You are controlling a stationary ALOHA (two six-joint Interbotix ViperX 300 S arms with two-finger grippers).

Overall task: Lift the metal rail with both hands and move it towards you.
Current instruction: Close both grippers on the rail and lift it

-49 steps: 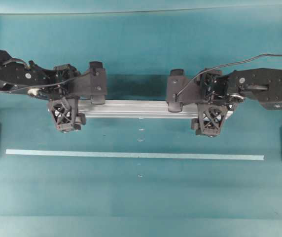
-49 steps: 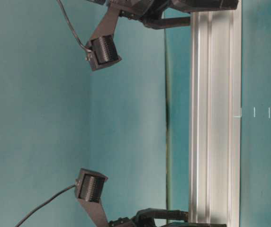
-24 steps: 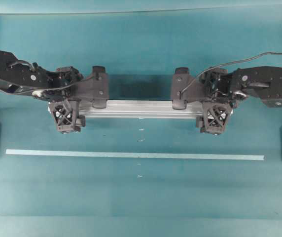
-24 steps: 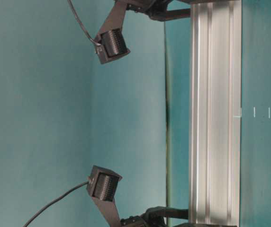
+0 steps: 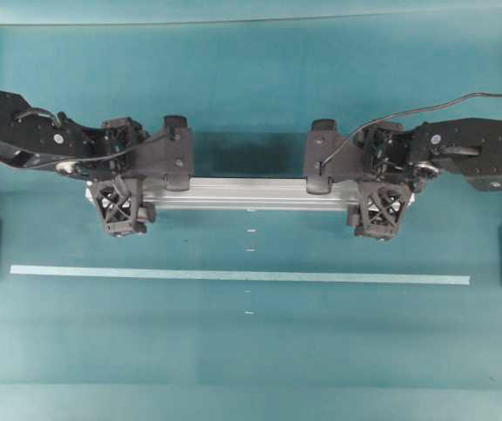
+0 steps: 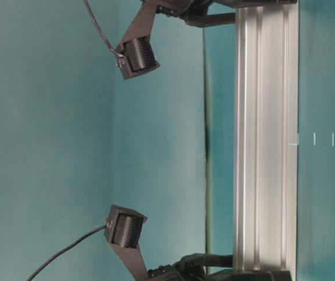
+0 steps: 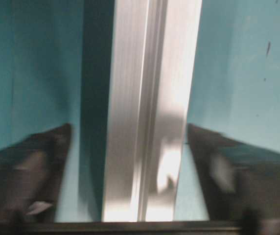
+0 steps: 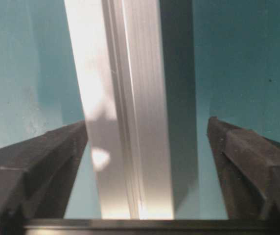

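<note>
Left gripper [image 5: 118, 203]: set over the left end of the metal rail [image 5: 249, 193]. In the left wrist view the fingers [image 7: 30, 171] are seen parted on either side of the rail, teal table visible in the gaps on both sides; the picture is blurred; nothing is held.

Right gripper [image 5: 381, 207]: set over the right end of the rail. In the right wrist view the fingers [image 8: 42, 166] are seen spread wide, the rail [image 8: 130, 107] between them, one finger near its edge, the other well apart from it; nothing is gripped.

Metal rail: silver, grooved lengthwise, laid flat on the teal table [image 5: 251, 351], spanning between the two grippers. In the table-level view it [image 6: 266, 140] is seen resting on the surface, a dark shadow beside it.

Tape strip [image 5: 233, 275]: thin, pale, laid parallel to the rail, nearer the bottom edge of the overhead view, apart from it.

Small white marks [image 5: 250, 231]: lined up across the table between rail and strip and beyond.
</note>
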